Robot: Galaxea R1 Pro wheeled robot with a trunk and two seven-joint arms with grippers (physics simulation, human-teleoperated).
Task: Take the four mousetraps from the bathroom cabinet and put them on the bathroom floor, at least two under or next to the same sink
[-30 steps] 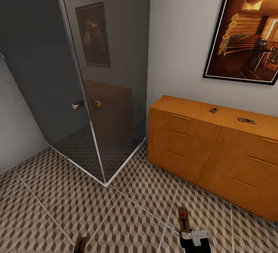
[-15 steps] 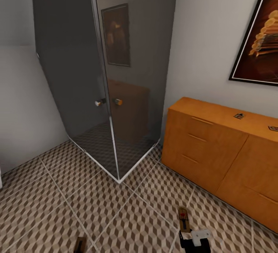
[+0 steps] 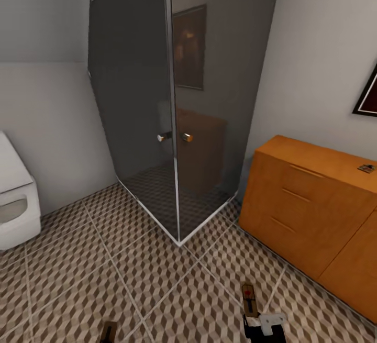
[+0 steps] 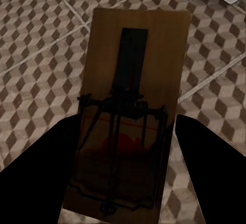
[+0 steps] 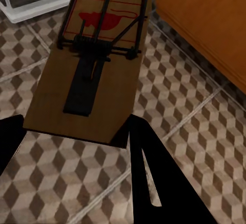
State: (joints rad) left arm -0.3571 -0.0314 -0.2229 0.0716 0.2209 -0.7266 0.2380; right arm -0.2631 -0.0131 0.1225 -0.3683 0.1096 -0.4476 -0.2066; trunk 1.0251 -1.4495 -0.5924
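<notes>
the cabinet [image 3: 309,204] runs off the head view's right edge, a mousetrap on its top [image 3: 366,168] near that edge. the left jaws [image 4: 128,183] clench one mousetrap [image 4: 130,106] by its long sides, its lower end cut off. the right jaws [image 5: 77,131] grasp another mousetrap [image 5: 95,60] at its plain end, both over the bathroom floor [image 3: 157,280], beside a shower enclosure [image 3: 173,102] and toilet [image 3: 15,201]

Home bathroom: glass shower cabin [image 3: 173,123], toilet [image 3: 13,201], patterned tile floor [image 3: 104,280].
</notes>
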